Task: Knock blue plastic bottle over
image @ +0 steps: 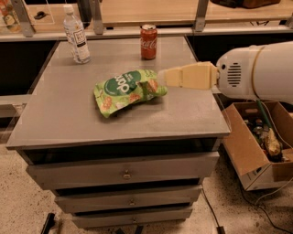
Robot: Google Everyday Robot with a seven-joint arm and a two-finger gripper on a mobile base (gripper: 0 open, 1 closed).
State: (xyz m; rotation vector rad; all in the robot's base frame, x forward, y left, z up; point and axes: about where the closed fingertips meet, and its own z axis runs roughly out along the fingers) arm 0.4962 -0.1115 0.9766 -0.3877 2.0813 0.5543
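Observation:
The blue plastic bottle (76,35), clear with a white cap and a white label, stands upright at the back left of the grey cabinet top (68,119). My gripper (164,77), cream coloured, reaches in from the right and hovers over the right end of the green snack bag (128,89), far from the bottle. A red cola can (149,41) stands upright at the back middle.
The cabinet has several drawers (123,171) below its top. An open cardboard box (258,141) of odds and ends stands on the floor at the right. Wooden shelving with metal posts (200,13) runs behind the cabinet.

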